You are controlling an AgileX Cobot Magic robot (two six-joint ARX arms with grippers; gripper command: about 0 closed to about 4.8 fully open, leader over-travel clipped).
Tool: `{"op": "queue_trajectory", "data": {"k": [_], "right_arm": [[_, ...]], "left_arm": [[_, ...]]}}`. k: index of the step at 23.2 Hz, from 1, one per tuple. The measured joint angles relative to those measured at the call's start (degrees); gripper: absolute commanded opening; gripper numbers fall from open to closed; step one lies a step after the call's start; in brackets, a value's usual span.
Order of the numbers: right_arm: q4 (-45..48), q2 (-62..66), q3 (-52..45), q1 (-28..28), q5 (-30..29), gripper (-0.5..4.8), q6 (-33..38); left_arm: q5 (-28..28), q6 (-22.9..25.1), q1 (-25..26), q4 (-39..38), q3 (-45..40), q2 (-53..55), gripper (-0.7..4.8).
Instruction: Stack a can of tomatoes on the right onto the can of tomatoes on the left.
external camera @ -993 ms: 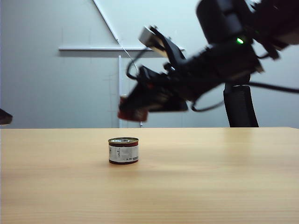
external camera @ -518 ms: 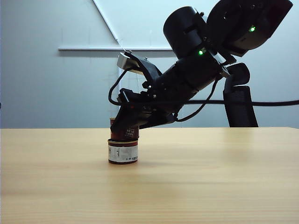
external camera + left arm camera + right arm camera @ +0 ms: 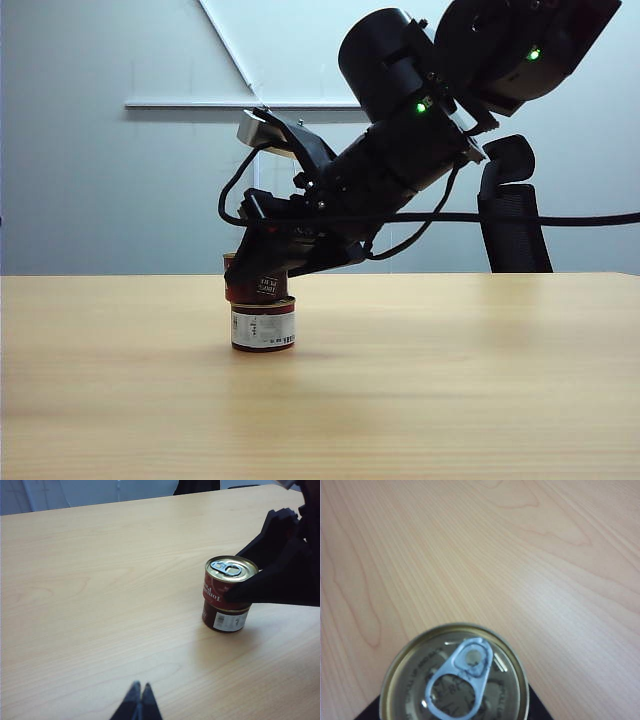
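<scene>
Two red cans of tomatoes stand stacked on the wooden table. The lower can (image 3: 264, 328) (image 3: 226, 620) has a white label. The upper can (image 3: 258, 285) (image 3: 228, 582) (image 3: 454, 676) appears to rest on it, shifted slightly left in the exterior view. Its gold lid and grey pull tab show at the bottom of the right wrist view. My right gripper (image 3: 262, 272) (image 3: 454, 702) is shut on the upper can, its black fingers (image 3: 280, 575) on either side of it. My left gripper (image 3: 139, 688) hovers over bare table well away from the stack, shut on nothing. It does not show in the exterior view.
The light wooden table (image 3: 450, 380) stretches around the stack. The right arm (image 3: 420, 140) and its cables reach down from the upper right. A black office chair (image 3: 515, 215) stands behind the table's far edge.
The right gripper came down and to the left with its can, from the air onto the left can, then shifted slightly left. The left arm has left the exterior view's left edge.
</scene>
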Motion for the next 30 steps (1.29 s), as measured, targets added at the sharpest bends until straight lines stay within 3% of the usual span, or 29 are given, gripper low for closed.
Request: {"op": "queue_trajectory", "data": {"k": [2,3,6,21,23,24,30], "right_arm": [[-0.37,-0.02,0.11,0.0,0.15,2.26,-0.02],[-0.37,-0.02,0.11,0.0,0.76,2.56,-0.02],[-0.39,-0.09,0.11,0.17,3.5,2.56,0.07],[-3.85,-0.83,0.37,0.13,4.02,2.58,0.31],[-3.85,-0.83,0.37,0.13,4.04,3.61,0.28],[-3.87,-0.81,0.37,0.13,4.11,4.79,0.26],[-6.75,-0.44,0.46,-0.02,4.79,4.79,1.81]], "left_arm": [[0.0,0.0,0.0,0.0,0.0,-0.02,-0.02],[0.0,0.0,0.0,0.0,0.0,-0.02,-0.02],[0.0,0.0,0.0,0.0,0.0,-0.04,-0.02],[0.0,0.0,0.0,0.0,0.0,-0.09,-0.02],[0.0,0.0,0.0,0.0,0.0,-0.09,-0.02],[0.0,0.0,0.0,0.0,0.0,-0.09,-0.02],[0.0,0.0,0.0,0.04,0.02,-0.55,-0.02]]}}
